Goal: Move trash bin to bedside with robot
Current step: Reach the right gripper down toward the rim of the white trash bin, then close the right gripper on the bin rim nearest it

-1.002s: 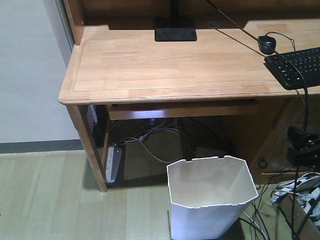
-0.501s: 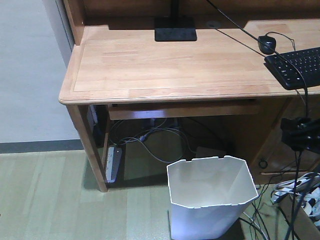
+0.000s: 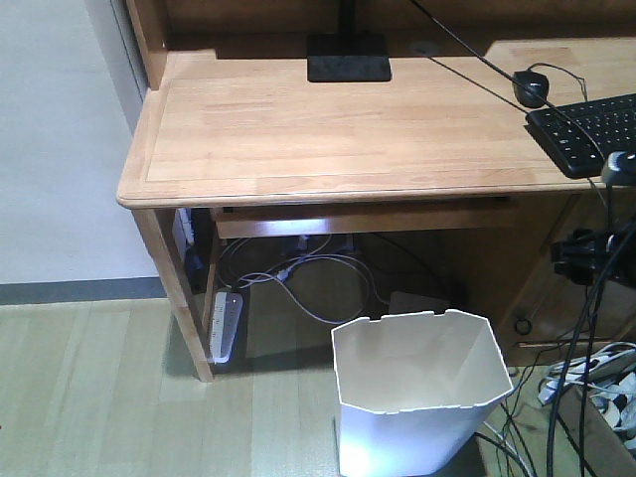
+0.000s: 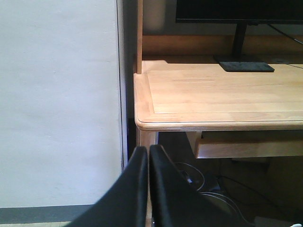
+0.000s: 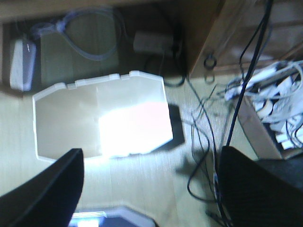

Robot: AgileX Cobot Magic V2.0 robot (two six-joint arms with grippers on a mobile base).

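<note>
The white angular trash bin [image 3: 412,422] stands upright and empty on the floor in front of the desk, at the lower middle-right of the front view. My right gripper [image 3: 588,253] hangs at the right edge, above and to the right of the bin, with black cables trailing down from it. In the right wrist view the bin [image 5: 71,120] lies below and ahead, and my right gripper [image 5: 150,156] is wide open with nothing between its fingers. My left gripper [image 4: 148,149] is shut and empty, pointing at the desk's left leg. The bed is out of view.
A light wooden desk [image 3: 328,129] carries a black keyboard [image 3: 586,129], a mouse [image 3: 530,87] and a monitor base [image 3: 348,58]. A power strip [image 3: 226,323] and loose cables lie under it. A box of cables [image 3: 601,393] sits right of the bin. A wall [image 3: 60,149] stands to the left.
My right gripper has come down at the right edge of the front view and shifted slightly left. The bin has not moved.
</note>
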